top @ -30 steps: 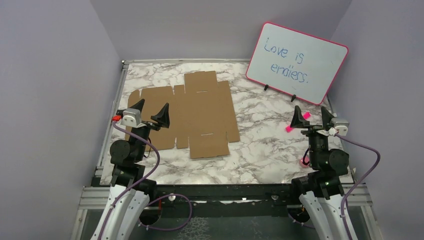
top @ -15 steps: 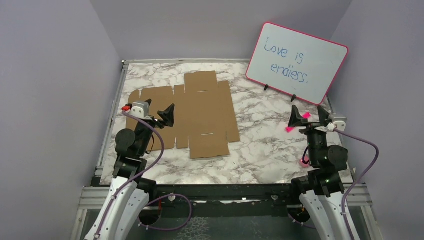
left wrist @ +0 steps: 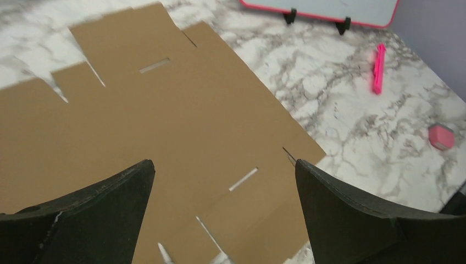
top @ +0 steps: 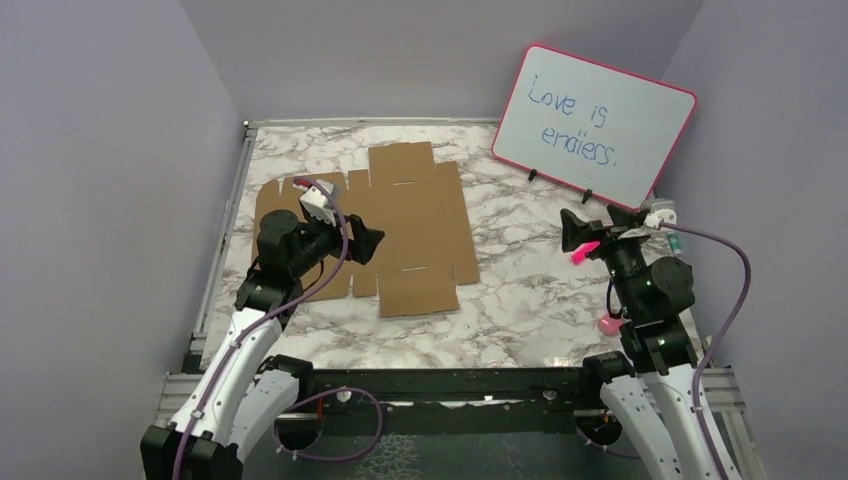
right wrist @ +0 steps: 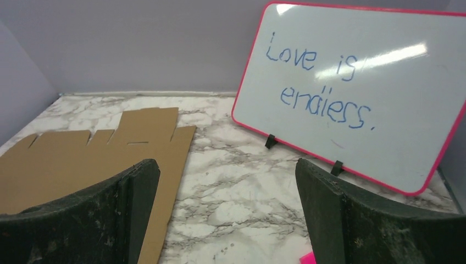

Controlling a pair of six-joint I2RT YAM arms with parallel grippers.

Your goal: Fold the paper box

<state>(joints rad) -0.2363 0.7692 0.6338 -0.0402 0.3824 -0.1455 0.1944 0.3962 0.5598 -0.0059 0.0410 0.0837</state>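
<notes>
1. The paper box (top: 400,225) is an unfolded die-cut sheet of plain brown cardboard. It lies flat on the marble table (top: 530,280), in the left half and toward the far side. Its flaps, tabs and narrow slots are visible, and every panel lies level with the tabletop.
2. In the left wrist view the sheet (left wrist: 165,126) fills most of the frame, with its right edge ending on bare marble.
3. The left gripper (top: 352,238) hangs over the near-left part of the sheet. Its jaws are spread wide and it holds nothing. In its own wrist view (left wrist: 222,165) only cardboard shows in the gap between the two fingers.
4. The right gripper (top: 597,232) is on the right side of the table, well apart from the sheet. Its jaws are also spread wide and it holds nothing. Its wrist view (right wrist: 225,165) looks toward the far wall, with the sheet (right wrist: 82,159) to the left.
5. A pink-framed whiteboard (top: 595,125) stands tilted on two black feet at the far right corner. It carries "Love is endless." in blue handwriting.
6. A pink marker (top: 585,252) lies on the marble near the whiteboard; in the top view it sits just beside the right gripper.
7. A small pink block (top: 608,324) rests on the table close to the right edge, nearer than the marker.
</notes>
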